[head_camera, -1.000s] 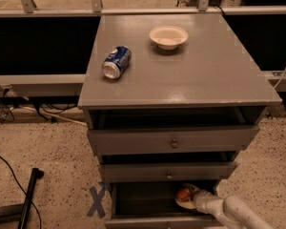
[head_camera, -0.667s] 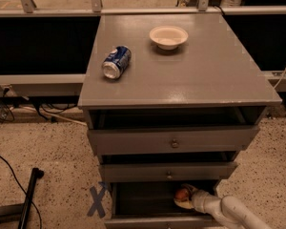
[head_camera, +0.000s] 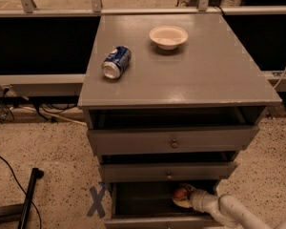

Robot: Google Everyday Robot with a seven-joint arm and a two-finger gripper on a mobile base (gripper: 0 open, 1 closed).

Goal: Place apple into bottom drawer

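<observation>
The bottom drawer (head_camera: pixel 143 199) is pulled open below two upper drawers, and its dark interior shows. The red-orange apple (head_camera: pixel 181 193) sits inside it at the right. My gripper (head_camera: pixel 188 198) reaches into the drawer from the lower right on a white arm (head_camera: pixel 229 211) and is right at the apple.
On the cabinet top (head_camera: pixel 205 80) lie a blue soda can (head_camera: pixel 116 62) on its side and a white bowl (head_camera: pixel 168 36). The top drawer (head_camera: pixel 174 140) and middle drawer (head_camera: pixel 168 171) stand slightly open. A blue X mark (head_camera: pixel 97 202) is on the speckled floor; a black bar (head_camera: pixel 28 194) lies at left.
</observation>
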